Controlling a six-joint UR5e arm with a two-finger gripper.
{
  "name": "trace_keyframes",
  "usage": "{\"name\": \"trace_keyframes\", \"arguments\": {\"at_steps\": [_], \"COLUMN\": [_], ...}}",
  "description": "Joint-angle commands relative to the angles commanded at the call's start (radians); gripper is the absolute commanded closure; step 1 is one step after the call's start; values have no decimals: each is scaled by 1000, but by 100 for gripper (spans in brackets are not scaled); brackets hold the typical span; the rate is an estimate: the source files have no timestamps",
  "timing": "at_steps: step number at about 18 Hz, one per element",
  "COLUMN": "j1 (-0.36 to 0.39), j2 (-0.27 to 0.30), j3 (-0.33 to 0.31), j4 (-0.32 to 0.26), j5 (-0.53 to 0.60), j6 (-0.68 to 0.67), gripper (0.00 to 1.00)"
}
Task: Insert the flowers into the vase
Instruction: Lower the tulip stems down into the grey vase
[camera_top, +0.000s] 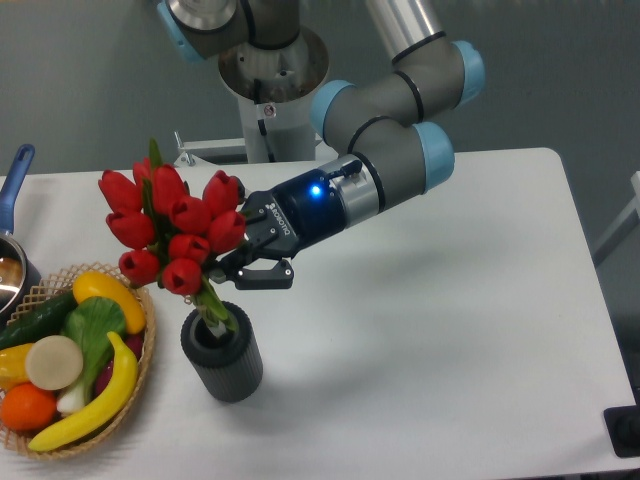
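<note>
Flowers (172, 225), one bunch of about nine red tulip buds, are standing with stems dipping into the single dark ribbed vase (222, 355). One gripper (236, 266) is clamping the stems just above the mouth, beside one fruit basket (140, 375).

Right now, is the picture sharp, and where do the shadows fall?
Fixed camera view: mostly sharp, evenly lit, no strong glare; the hand and flowers look slightly soft. Soft shadows lie on the table under the arm and just right of the vase. A blue light glows on the wrist.
</note>
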Motion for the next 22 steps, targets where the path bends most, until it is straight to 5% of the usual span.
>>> {"name": "trace_keyframes", "arguments": {"at_steps": [22], "j1": [5], "j2": [-92], "j3": [-69], "j4": [2], "j5": [28], "j6": [64], "gripper": [62]}}
